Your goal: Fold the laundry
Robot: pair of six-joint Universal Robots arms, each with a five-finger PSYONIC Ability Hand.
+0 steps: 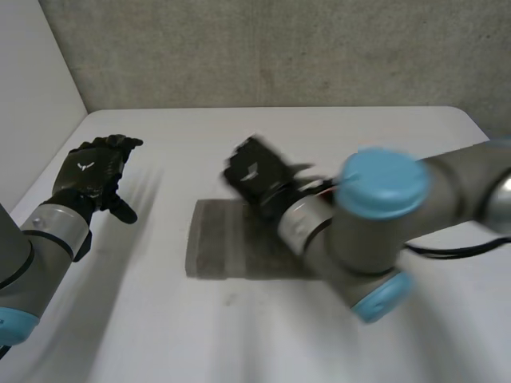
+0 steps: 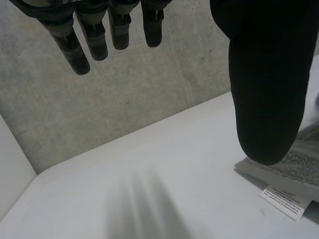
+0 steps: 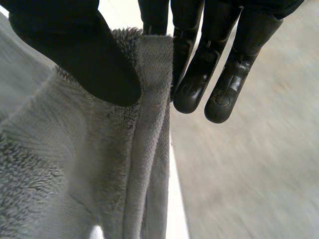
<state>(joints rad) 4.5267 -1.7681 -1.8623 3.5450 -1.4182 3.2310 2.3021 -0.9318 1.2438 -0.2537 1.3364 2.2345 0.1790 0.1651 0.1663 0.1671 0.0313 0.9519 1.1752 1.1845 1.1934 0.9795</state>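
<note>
A grey towel point(image 1: 219, 247) lies folded in a flat rectangle at the middle of the white table. My right hand point(image 1: 255, 171) is at its far edge. In the right wrist view a fold of the towel point(image 3: 75, 164) runs up between the thumb point(image 3: 79, 50) and the straight fingers point(image 3: 199, 74), which pinch it. My left hand point(image 1: 92, 171) hovers open above the table's left side, well apart from the towel. Past its thumb point(image 2: 264, 74), the left wrist view shows a towel corner point(image 2: 304, 159) with a white label point(image 2: 289, 199).
The white table point(image 1: 239, 343) ends at a grey concrete wall point(image 1: 279, 48) at the back and a white panel point(image 1: 32, 96) on the left. My right arm point(image 1: 383, 231) reaches across the towel's right part.
</note>
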